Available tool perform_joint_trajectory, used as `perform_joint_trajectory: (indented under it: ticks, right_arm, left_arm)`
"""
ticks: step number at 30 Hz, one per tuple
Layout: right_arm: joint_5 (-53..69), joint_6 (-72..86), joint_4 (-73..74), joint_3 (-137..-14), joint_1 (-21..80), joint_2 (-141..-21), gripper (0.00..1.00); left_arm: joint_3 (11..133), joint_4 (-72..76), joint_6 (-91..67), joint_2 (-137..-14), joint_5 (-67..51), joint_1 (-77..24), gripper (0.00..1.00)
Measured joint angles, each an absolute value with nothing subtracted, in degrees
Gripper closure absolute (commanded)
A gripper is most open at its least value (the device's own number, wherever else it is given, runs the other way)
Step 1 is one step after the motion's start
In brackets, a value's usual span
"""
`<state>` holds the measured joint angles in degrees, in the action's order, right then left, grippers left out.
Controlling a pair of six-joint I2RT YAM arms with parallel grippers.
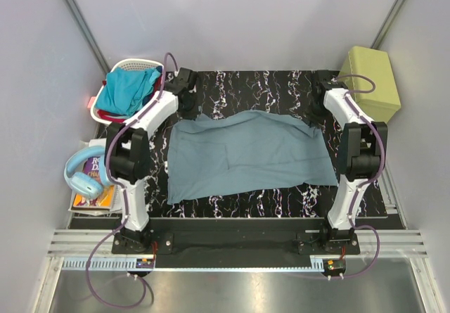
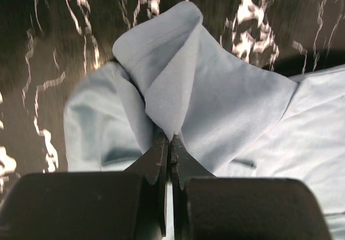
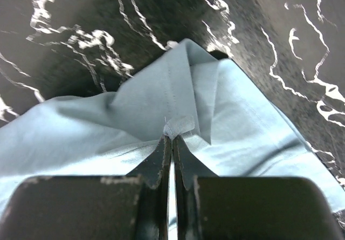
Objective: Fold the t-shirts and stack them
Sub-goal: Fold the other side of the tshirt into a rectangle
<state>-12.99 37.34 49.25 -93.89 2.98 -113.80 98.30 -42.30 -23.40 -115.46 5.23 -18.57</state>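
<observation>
A grey-blue t-shirt [image 1: 246, 155] lies spread across the black marbled mat [image 1: 246, 84]. My left gripper [image 1: 190, 107] is at its far left corner, shut on a raised fold of the cloth [image 2: 178, 73]. At the far right corner my right gripper [image 1: 320, 112] is shut on a pinch of the hem [image 3: 178, 125]. In both wrist views the cloth bunches up just past the fingertips. A turquoise t-shirt [image 1: 126, 91] fills the white laundry basket [image 1: 133, 64] at the back left, and a strip of red t-shirt [image 1: 107, 116] shows beneath it.
An olive-green box [image 1: 369, 81] stands at the back right, beside the mat. Blue headphones [image 1: 84, 172] rest on a stack of books [image 1: 95, 199] to the left of the left arm. Grey walls close in the back and both sides.
</observation>
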Motion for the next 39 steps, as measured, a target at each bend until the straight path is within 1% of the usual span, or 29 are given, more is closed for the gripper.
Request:
perform_joint_trajectory:
  ticks: [6, 13, 18, 25, 39]
  right_arm:
    - [-14.09, 37.34, 48.49, -89.91, 2.94, -110.48, 1.00]
    - [-15.73, 37.34, 47.11, -87.09, 2.94, -106.00, 1.00]
    - [-16.91, 37.39, 46.74, -84.07, 2.94, -105.16, 1.00]
    - [-17.52, 37.39, 46.68, -82.13, 2.94, -105.16, 1.00]
    - [-20.56, 38.24, 47.27, -77.93, 2.94, -105.16, 1.00]
  left_arm:
    - [91.11, -42.09, -24.67, -108.51, 6.52, -19.99, 1.00]
    - [83.83, -41.28, -25.58, -97.65, 9.45, -20.03, 1.00]
    - [78.48, -40.53, -26.09, -92.18, 10.94, -20.88, 1.00]
    - [71.16, -40.21, -26.92, -91.74, 11.22, -22.74, 1.00]
    - [66.81, -38.04, -28.56, -92.64, 11.22, -25.67, 1.00]
